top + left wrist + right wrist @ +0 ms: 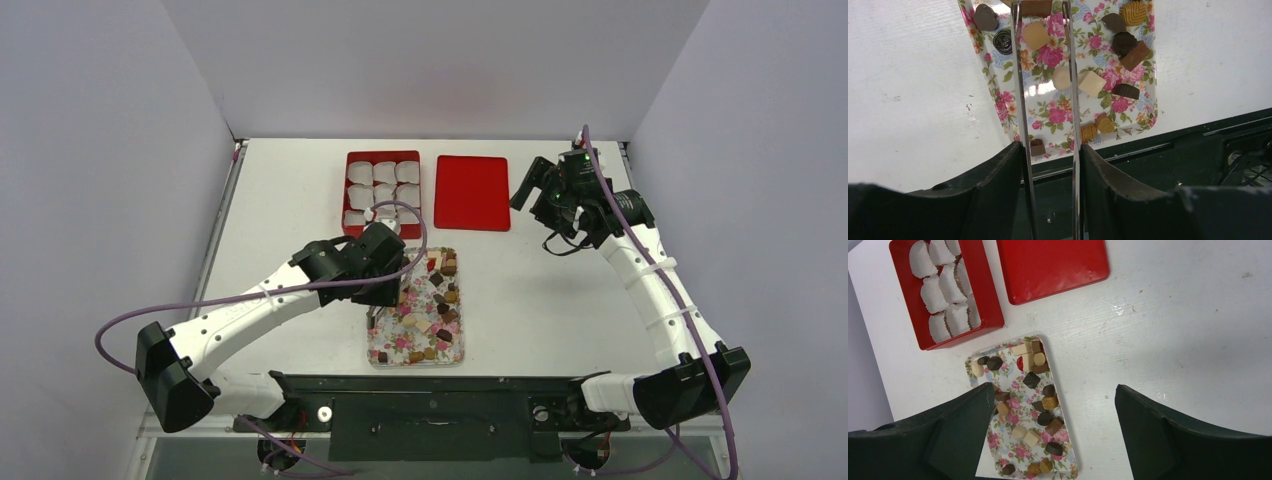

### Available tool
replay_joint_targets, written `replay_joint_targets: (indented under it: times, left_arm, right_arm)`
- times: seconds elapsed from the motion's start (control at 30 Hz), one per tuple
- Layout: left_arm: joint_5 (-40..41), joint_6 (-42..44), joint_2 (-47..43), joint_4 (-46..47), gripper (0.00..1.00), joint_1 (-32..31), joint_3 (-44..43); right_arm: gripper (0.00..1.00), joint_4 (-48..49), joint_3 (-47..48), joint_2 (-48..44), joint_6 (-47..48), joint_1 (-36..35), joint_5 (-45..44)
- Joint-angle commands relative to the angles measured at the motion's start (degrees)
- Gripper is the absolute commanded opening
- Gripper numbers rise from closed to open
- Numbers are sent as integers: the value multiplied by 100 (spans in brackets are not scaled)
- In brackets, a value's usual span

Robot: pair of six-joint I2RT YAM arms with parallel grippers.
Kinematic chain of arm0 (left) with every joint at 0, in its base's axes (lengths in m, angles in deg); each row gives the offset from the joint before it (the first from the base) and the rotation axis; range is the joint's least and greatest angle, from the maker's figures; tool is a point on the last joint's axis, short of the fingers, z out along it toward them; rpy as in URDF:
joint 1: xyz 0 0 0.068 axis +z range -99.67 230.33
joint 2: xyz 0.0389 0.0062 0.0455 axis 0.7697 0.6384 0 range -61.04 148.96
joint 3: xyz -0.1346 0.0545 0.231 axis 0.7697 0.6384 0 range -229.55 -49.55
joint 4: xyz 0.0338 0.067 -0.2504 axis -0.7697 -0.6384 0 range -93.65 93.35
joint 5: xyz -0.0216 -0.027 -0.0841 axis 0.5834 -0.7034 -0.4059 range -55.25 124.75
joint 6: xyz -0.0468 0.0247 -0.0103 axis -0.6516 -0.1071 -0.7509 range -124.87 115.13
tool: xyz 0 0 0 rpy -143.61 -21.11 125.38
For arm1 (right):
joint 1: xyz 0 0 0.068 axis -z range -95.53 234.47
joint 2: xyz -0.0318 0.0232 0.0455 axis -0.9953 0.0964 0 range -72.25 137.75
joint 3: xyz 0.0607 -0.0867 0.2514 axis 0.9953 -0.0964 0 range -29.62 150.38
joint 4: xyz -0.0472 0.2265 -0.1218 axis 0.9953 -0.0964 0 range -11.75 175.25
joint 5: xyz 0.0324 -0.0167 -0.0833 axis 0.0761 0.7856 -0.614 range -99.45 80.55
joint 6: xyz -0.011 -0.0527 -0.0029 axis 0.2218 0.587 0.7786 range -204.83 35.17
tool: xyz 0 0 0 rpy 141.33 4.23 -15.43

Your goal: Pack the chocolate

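The chocolate (440, 295), several small dark brown, tan and cream pieces, lies scattered on a floral tray (400, 352) at the table's near middle. My left gripper (385, 290) hovers over the tray's left side. It is shut on thin metal tongs (1020, 90), whose two blades stand apart. In the left wrist view (1050, 150) a tan piece (1036, 35) and a cream piece (1062, 77) lie between the blades on the tray (1050, 55). My right gripper (530, 190) is open and empty, high at the back right. Its wrist view (1054, 390) looks down on the chocolate (1050, 401).
A red box (381, 190) lined with white paper cups stands behind the tray, also in the right wrist view (990, 310). A flat red lid (472, 192) lies to its right. The black base rail (430, 400) runs along the near edge.
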Motion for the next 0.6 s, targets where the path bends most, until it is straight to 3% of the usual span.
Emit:
replay_joint_targets:
  times: [0.0,0.57]
  left_arm:
    - [81,-128,-9,-6,42,-76,2]
    - [-12,-202,123,315,42,-120,361]
  right_arm:
    - [86,100,-24,-16,35,-35,29]
    - [86,117,-216,-170,33,-38,-28]
